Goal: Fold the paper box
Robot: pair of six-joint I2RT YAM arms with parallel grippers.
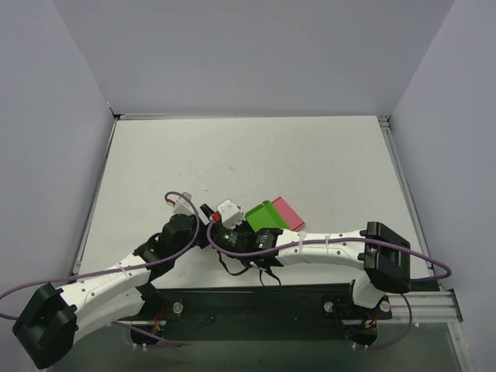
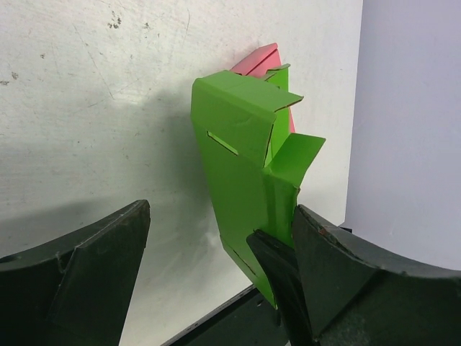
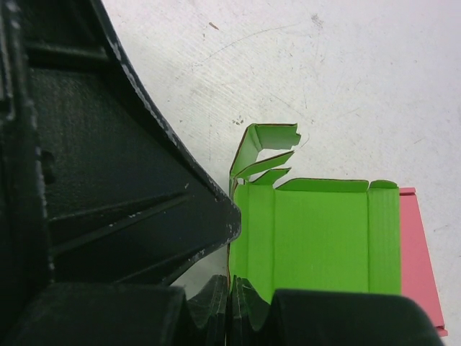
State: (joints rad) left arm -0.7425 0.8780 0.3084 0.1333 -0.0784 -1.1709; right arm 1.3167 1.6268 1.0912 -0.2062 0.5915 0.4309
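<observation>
White table, walls three sides; paper box edge clamped, right jaws.

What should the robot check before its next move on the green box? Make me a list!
1. Right gripper shut on the paper box edge: ok.
2. Left gripper open wide: ok.
3. Paper box standing between the left gripper's fingers: ok, though nearer one finger.
4. Left gripper touching the card: cannot tell.
5. Flaps tucked in: not ok, they stick out loose.
6. Pink box clear of the paper box: cannot tell, it lies right behind it.
</observation>
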